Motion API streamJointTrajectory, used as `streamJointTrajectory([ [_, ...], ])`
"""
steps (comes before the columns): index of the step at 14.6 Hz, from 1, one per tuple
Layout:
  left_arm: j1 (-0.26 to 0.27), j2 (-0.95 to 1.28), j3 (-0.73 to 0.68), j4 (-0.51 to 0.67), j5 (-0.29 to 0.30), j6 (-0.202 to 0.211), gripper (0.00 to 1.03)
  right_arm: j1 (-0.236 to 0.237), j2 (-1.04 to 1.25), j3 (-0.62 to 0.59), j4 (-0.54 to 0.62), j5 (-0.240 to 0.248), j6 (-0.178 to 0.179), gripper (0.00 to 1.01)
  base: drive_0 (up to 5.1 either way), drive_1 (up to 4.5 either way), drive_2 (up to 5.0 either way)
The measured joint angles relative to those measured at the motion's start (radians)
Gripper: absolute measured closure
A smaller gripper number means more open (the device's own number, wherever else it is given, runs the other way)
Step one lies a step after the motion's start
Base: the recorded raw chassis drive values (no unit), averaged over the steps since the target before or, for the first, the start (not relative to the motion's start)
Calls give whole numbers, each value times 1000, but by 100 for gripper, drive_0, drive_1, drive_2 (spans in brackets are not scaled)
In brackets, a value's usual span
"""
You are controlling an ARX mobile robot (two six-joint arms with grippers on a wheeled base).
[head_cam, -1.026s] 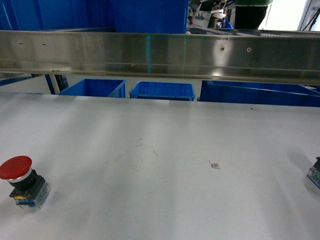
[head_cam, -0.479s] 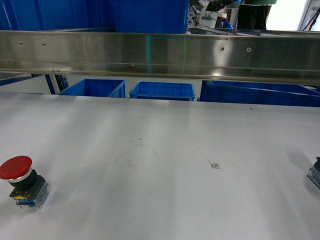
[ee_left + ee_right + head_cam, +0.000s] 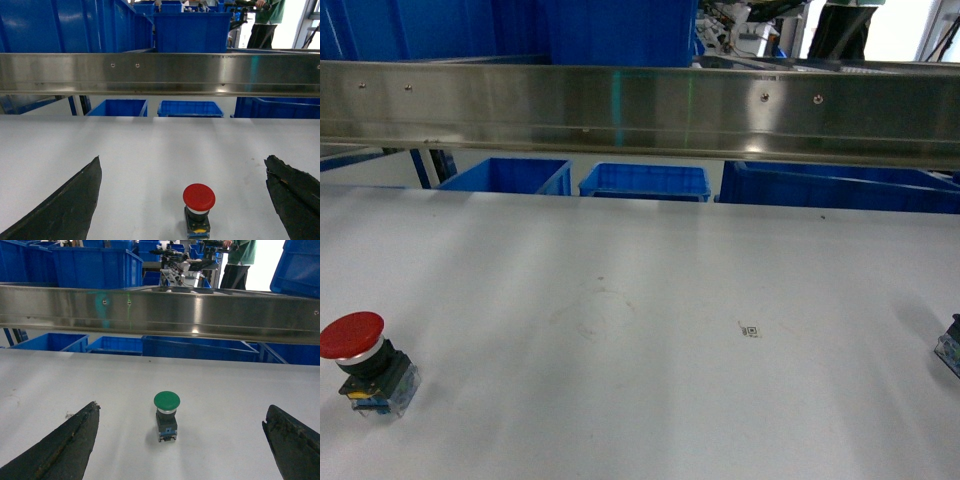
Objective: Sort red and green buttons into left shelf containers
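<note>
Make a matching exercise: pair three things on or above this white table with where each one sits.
Things:
1. red mushroom-cap push-button
2. green-capped push-button
3. long brushed-steel shelf rail

Places:
A. between the open right gripper fingers in the right wrist view
B. spanning the whole width above the table's far edge
C. near the table's left front corner in the head view

Pairs: 1-C, 2-A, 3-B

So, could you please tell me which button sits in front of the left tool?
The red button, standing upright between the open left tool; the green button faces the right.
</note>
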Motion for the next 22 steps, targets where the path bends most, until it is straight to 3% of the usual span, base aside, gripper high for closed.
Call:
streamJointTrajectory([
  [4,0,0,0,0,0,0,5,0,0,0,0,0,0,3,0,0,0],
  [5,-36,8,1,34,-48,7,5,3,2,0,3,2,2,3,0,0,0],
  [6,-128,37,24,66,-102,8,5,66,67,7,95,64,5,3,0,0,0],
  [7,-152,131,75,105,-80,-2,5,135,224,49,226,79,17,3,0,0,0],
  [8,-98,294,172,188,-41,-35,5,157,436,131,409,81,18,3,0,0,0],
  [10,-20,642,361,406,45,-72,5,129,854,344,665,136,11,3,0,0,0],
  [11,-2,827,464,482,92,-68,5,121,1053,459,734,124,-11,3,0,0,0],
  [12,14,999,560,457,133,-68,5,118,1212,535,733,117,-26,3,0,0,0],
  [16,18,1057,544,447,137,-71,5,115,1242,510,726,111,-36,3,0,0,0],
  [19,18,1065,550,440,139,-71,5,10,1366,433,730,94,-13,3,0,0,0],
  [22,17,1065,550,443,140,-71,5,-14,1453,463,715,55,-10,3,0,0,0],
])
